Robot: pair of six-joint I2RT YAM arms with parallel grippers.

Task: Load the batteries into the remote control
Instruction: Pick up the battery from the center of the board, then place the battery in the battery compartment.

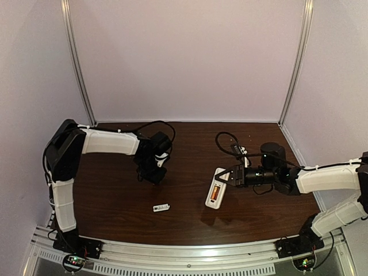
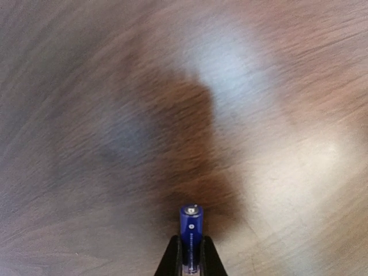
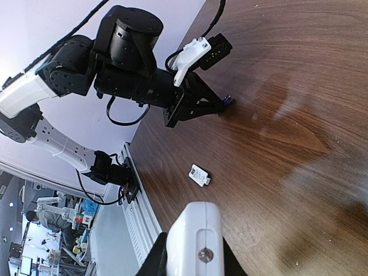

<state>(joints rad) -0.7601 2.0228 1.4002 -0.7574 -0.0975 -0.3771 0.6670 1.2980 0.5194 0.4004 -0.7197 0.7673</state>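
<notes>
The white remote control [image 1: 215, 188] is held at its far end by my right gripper [image 1: 229, 177], back side up, over the middle of the table. An orange battery [image 1: 214, 192] lies in its open recess. In the right wrist view the remote's end [image 3: 194, 241] fills the space between the fingers. My left gripper [image 1: 156, 173] is low over the table at the left and is shut on the purple battery [image 2: 191, 230], which sticks out past the fingertips. The battery's tip also shows in the right wrist view [image 3: 228, 99].
The small white flat cover piece [image 1: 161, 207] lies on the brown wooden table [image 1: 115, 201] near the front, between the two arms; it also shows in the right wrist view [image 3: 199, 175]. Black cables [image 1: 227, 144] run along the two arms. A metal rail [image 1: 190, 253] runs along the front edge.
</notes>
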